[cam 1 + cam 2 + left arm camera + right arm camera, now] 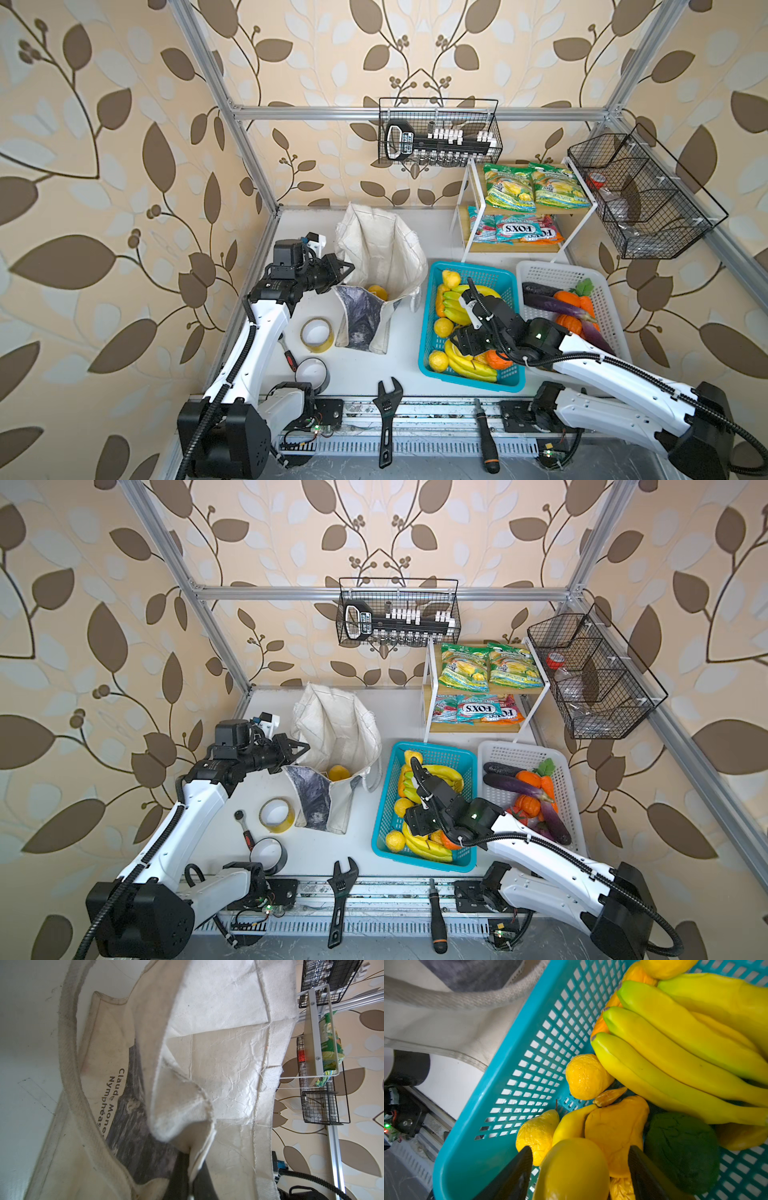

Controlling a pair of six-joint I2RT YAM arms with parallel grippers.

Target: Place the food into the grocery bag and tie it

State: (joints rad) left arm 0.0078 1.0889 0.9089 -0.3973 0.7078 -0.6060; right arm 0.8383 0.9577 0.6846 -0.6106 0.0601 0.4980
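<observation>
While my left pincer [192,1157] pinches the grocery bag [374,245] rim, my right pincer [580,1148] sits spread around a yellow citrus fruit [571,1172] in the blue basket [508,1059]; bit of a gap on one side.

Grocery bag [374,249] stood mid-table toward the back, with one citrus fruit [377,292] inside it. Left gripper [347,269] was at the bag's left rim. Fruit basket [424,332] sat just right of the bag, and the vegetable basket [557,270] just right of that. Right gripper [580,1151] was down in the fruit basket, beside the bananas [457,303]. Shelf rack [469,216] stood behind both baskets: two snack packets [536,187] side by side on top, candy bags [515,230] on the lower shelf. Tape roll [318,334] lay left-front of the bag, with a second tape roll [312,374] before it. Wrench [387,415] and screwdriver [484,436] lay at the front edge, wrench on the left.
</observation>
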